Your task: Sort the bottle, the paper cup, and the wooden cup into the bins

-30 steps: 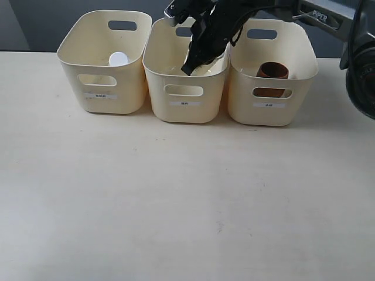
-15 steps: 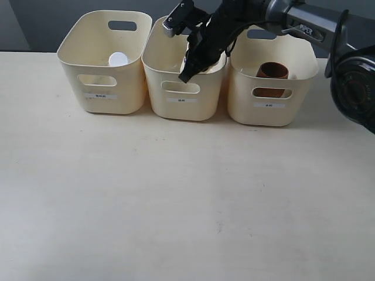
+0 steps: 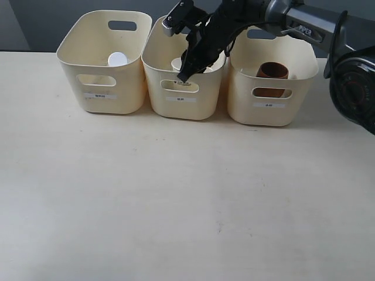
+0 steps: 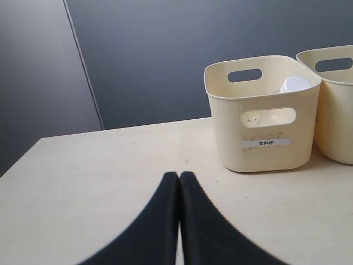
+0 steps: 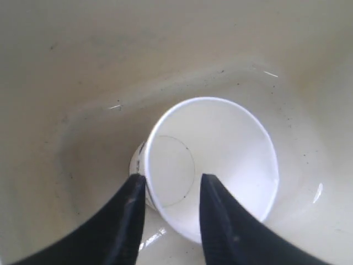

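Note:
The white paper cup (image 3: 177,63) lies tilted on the floor of the middle bin (image 3: 184,108). In the right wrist view the paper cup (image 5: 215,165) has its rim wall between the spread fingers of my right gripper (image 5: 172,179), which stands open. From outside, the right gripper (image 3: 186,73) reaches down into that bin. In the left bin (image 3: 102,96) the bottle (image 3: 118,58) shows only its white cap. The wooden cup (image 3: 272,71) stands in the right bin (image 3: 269,114). My left gripper (image 4: 179,174) is shut with nothing in it, well above the table, short of the left bin (image 4: 265,154).
The three bins stand in a row at the table's far edge, against a dark wall. The black right arm (image 3: 281,14) comes in from the upper right, crossing above the right bin. Bare table top (image 3: 176,199) spreads in front of the bins.
The right gripper's jaws have spread apart and the paper cup now shows resting in the middle bin. The arm barely moved in the last half second. The left gripper is unchanged.

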